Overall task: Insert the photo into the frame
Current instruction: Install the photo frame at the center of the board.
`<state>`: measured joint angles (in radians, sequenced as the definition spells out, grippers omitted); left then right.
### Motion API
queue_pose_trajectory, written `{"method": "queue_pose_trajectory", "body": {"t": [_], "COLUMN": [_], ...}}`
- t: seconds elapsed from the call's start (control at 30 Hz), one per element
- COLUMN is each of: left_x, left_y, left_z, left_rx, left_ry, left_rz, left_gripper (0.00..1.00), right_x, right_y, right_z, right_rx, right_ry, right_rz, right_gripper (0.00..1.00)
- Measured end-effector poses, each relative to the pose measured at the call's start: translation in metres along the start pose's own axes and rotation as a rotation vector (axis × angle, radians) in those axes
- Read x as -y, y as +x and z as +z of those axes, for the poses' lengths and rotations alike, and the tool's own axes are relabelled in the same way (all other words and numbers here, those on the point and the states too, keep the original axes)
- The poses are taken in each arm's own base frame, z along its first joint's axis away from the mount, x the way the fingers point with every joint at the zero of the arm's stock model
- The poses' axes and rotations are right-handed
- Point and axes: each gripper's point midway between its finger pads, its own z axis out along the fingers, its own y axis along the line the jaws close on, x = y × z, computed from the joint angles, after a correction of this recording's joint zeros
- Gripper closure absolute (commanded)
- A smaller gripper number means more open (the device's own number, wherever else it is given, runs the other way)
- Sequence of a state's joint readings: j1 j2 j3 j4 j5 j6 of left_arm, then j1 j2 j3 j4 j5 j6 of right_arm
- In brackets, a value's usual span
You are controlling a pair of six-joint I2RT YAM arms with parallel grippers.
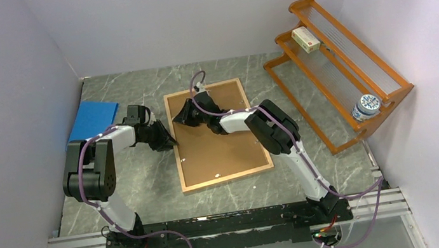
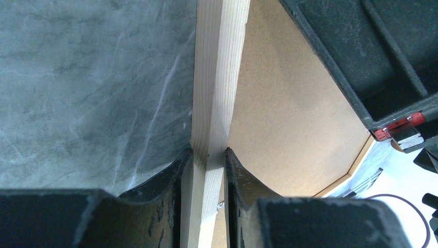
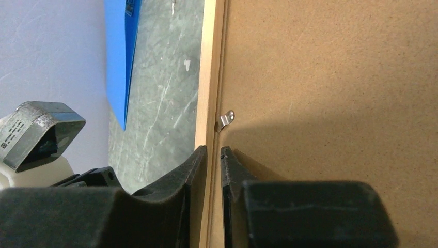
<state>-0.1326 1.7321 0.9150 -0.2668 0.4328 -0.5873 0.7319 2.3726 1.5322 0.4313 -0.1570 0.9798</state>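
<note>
Marble tabletop (image 1: 135, 90), left hand (image 1: 171, 142) pointing right, right hand (image 1: 177, 120) pointing left, left clamped on frame (image 1: 227, 177) rim, right part open at the rim

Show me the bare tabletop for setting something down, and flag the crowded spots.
Bare table: the far strip between the frame and back wall; the near strip between frame and base rail; the lane between frame and rack, partly under the right arm. Crowded: the frame's left edge, where left end effector and right end effector meet.

The left arm (image 1: 117, 135) and right arm (image 1: 239, 120) are showing white links and black joints; purple cables (image 1: 196, 74) are trailing along them; the black fingers (image 2: 165, 191) are perhaps looking scuffed.
</note>
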Motion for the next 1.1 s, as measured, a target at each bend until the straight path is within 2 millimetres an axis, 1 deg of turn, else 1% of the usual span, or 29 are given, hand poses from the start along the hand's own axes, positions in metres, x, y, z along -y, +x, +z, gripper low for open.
{"method": "queue_pose_trajectory", "body": {"t": [0.07,0.17,0.27,0.63,0.93,1.1], "left_x": [0.000,0.000,0.000,0.000,0.000,-0.001], "left_y": [0.000,0.000,0.000,0.000,0.000,-0.005], "left_z": [0.000,0.000,0.000,0.000,0.000,0.001], "left_rx": [0.000,0.000,0.000,0.000,0.002,0.023], "left_ry": [0.000,0.000,0.000,0.000,-0.001,-0.008], "left_rz": [0.001,0.001,0.001,0.001,0.002,0.008], "left_gripper": [0.82,0.82,0.82,0.82,0.82,0.81], "right_x": [0.000,-0.002,-0.006,-0.011,-0.013,-0.015], "right_y": [0.000,-0.001,-0.001,-0.007,-0.009,-0.011], "right_z": [0.000,0.000,0.002,0.014,0.020,0.026], "right_rx": [0.000,-0.004,-0.010,-0.002,0.013,0.022], "right_ry": [0.000,0.002,0.002,-0.010,0.048,0.070], "right_rz": [0.000,0.001,0.000,-0.002,-0.020,-0.039], "right_gripper": [0.76,0.68,0.66,0.62,0.61,0.58]}}
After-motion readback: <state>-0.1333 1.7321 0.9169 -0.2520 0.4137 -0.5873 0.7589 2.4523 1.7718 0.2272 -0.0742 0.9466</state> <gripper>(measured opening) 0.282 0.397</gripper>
